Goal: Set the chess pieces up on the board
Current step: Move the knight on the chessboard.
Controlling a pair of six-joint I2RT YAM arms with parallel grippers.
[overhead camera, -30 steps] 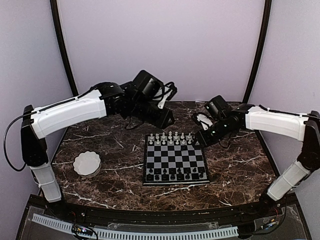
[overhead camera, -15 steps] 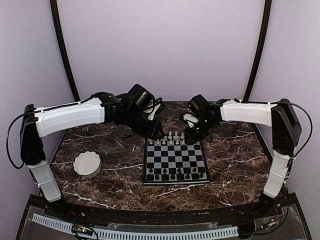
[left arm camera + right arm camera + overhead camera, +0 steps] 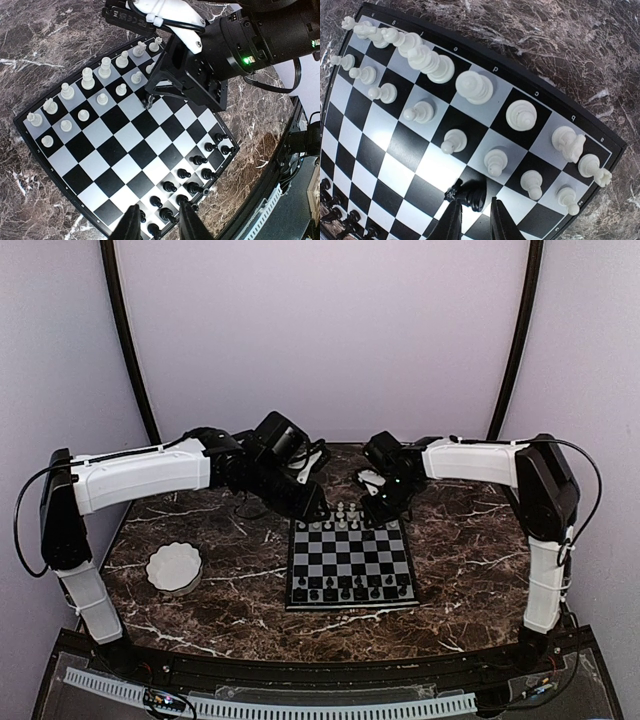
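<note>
the right hand [image 3: 473, 204] had its two fingers apart and empty, with a tiny black plastic chessman [image 3: 467, 192] just beyond the tips. the hand hung low over the small square chessboard of black and pale grey checks with a thin black border [image 3: 412, 145], above the squares just in front of the white pawns. from the other wrist, that hand reached in from the far right side with the dark speck of the piece at its tip.

right beside it stood the small white plastic chess pieces [image 3: 474, 87], upright in two rows along the far edge, tall ones behind and pawns in front. the small black plastic chess pieces [image 3: 199, 161] stood along the opposite, near edge, and the middle ranks between them were bare checks but for the one black chessman in front of the white pawns.

the left hand [image 3: 158, 207] was poised near the far left corner of the board, close to the right hand. its fingers stood a narrow gap apart and held nothing.

the board lay flat near the middle of the dark veined marble surface [image 3: 470, 570]. a white scalloped bowl [image 3: 174, 567] sat on the same surface well to the left of the board, under the left arm.
</note>
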